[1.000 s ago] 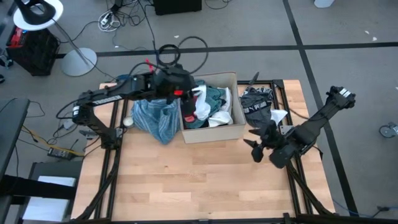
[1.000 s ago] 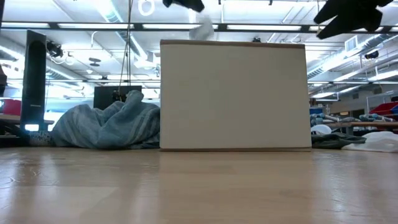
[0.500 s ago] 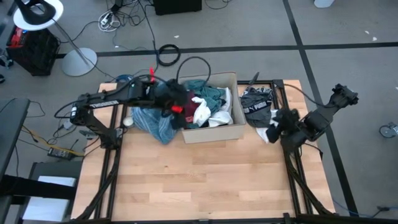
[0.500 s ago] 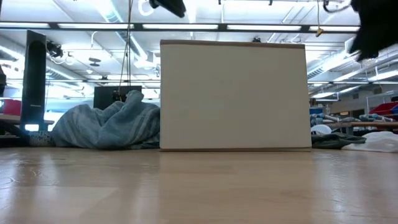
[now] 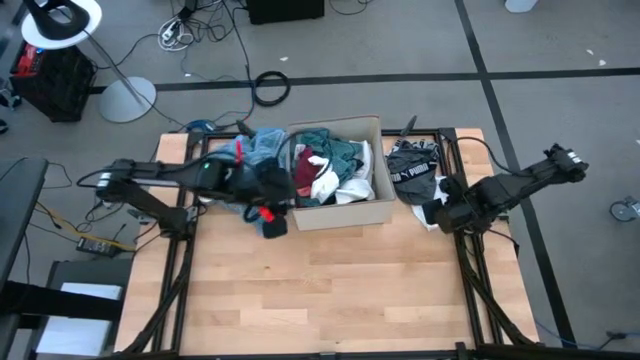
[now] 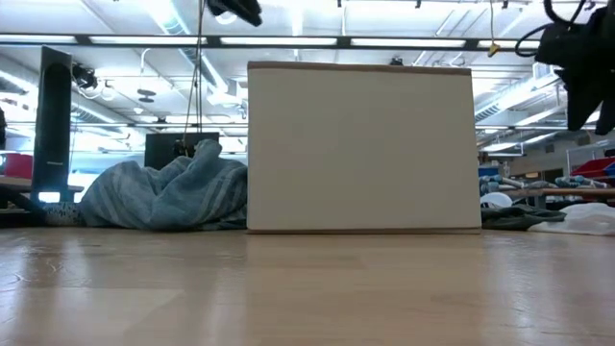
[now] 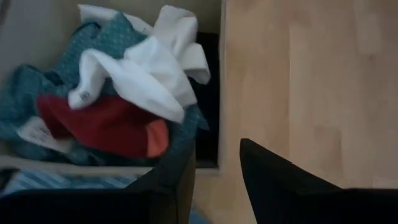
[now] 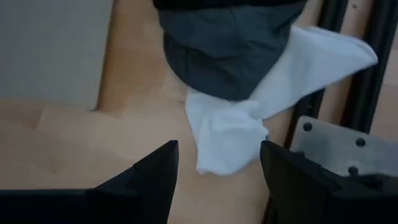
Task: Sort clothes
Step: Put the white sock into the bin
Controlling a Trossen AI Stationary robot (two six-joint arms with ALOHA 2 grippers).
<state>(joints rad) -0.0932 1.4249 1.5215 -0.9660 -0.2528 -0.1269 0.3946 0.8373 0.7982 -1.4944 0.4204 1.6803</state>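
A tan cardboard box holds white, teal and red garments. A light blue garment lies heaped on the table against the box's left side. A black-and-white garment and a white cloth lie on the table to the right of the box. My left gripper is open and empty above the table, by the box's near-left corner. My right gripper is open and empty just above the white cloth.
Bare wooden tabletop fills the near half. Black frame rails run along both table sides, and a metal bracket sits beside the white cloth. The box's tall wall stands between the two arms.
My left gripper has drawn back from over the box's left wall toward the table's near edge and left, ending beside the near-left corner. My right gripper has gone toward the far edge and down, over the white cloth. A white garment that stuck up above the box's rim has come down into the box.
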